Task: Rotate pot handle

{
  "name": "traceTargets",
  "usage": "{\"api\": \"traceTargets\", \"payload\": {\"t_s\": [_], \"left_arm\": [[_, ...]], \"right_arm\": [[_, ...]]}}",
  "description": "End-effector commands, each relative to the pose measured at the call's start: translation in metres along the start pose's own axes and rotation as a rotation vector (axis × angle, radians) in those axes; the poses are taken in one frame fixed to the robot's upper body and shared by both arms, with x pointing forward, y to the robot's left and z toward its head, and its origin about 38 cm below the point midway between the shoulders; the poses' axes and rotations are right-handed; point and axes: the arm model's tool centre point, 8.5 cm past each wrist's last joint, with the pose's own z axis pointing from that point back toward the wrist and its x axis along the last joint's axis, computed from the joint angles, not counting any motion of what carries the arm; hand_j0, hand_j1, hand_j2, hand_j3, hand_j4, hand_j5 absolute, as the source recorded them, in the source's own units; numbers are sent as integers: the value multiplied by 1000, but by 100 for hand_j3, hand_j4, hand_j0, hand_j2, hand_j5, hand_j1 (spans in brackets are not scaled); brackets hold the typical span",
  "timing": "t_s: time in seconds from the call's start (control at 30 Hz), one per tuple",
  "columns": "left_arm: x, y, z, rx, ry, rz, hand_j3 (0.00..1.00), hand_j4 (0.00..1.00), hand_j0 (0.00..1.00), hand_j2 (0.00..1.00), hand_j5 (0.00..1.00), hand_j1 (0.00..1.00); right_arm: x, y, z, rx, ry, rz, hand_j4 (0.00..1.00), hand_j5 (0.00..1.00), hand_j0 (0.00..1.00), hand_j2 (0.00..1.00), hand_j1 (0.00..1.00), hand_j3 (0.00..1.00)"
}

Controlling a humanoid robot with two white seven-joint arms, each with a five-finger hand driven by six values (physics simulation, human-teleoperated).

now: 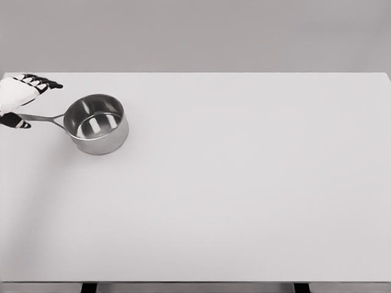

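At the far left edge of the head view, the left robot hand (18,97) reaches in — white with black fingertips. Its fingers (46,82) stretch to the right above the handle, while a dark thumb tip (16,123) shows just below it, so the robot hand brackets the handle's outer end; whether it actually grips the handle cannot be told.

The thin metal handle (44,118) runs from the robot hand rightward to a shiny steel pot (96,124), which stands upright and empty on the pale surface (244,195). The pot sits in the surface's left part, nearer the far edge than the near one, with its handle pointing left toward the picture's edge.

To the right and toward the viewer, the surface stretches wide and bare — plenty of room on those sides.
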Motion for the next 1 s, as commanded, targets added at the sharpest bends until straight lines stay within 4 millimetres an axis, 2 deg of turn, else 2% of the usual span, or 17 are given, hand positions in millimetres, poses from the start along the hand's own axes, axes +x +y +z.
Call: {"api": "traceTargets", "payload": {"t_s": [0.0, 0.07, 0.2, 0.27, 0.4, 0.43, 0.47, 0.63, 0.7, 0.97], "left_arm": [[12, 20, 2, 62, -41, -15, 100, 100, 100, 100, 100, 100], [24, 21, 5, 88, -83, -5, 100, 100, 100, 100, 100, 100], [34, 31, 14, 135, -111, -40, 100, 100, 100, 100, 100, 100], [41, 38, 30, 165, -163, -22, 100, 100, 100, 100, 100, 100], [88, 58, 57, 282, -362, 67, 100, 100, 100, 100, 100, 100], [92, 60, 63, 304, -376, 81, 100, 100, 100, 100, 100, 100], [98, 62, 76, 331, -390, 89, 100, 100, 100, 100, 100, 100], [103, 51, 76, 333, -397, 123, 100, 100, 100, 100, 100, 100], [111, 43, 70, 357, -412, 172, 100, 100, 100, 100, 100, 100], [113, 42, 70, 362, -417, 178, 100, 100, 100, 100, 100, 100]], "right_arm": [[0, 0, 0, 0, 0, 0, 100, 100, 100, 100, 100, 100], [0, 0, 0, 0, -1, 0, 100, 100, 100, 100, 100, 100], [0, 0, 0, 0, 0, 0, 100, 100, 100, 100, 100, 100], [0, 0, 0, 0, 0, 0, 100, 100, 100, 100, 100, 100], [0, 0, 0, 0, 0, 0, 100, 100, 100, 100, 100, 100], [0, 0, 0, -1, -1, 0, 100, 100, 100, 100, 100, 100], [0, 0, 0, 0, 0, 0, 100, 100, 100, 100, 100, 100], [0, 0, 0, 0, 0, 0, 100, 100, 100, 100, 100, 100], [0, 0, 0, 0, 0, 0, 100, 100, 100, 100, 100, 100], [0, 0, 0, 0, 0, 0, 100, 100, 100, 100, 100, 100]]}}
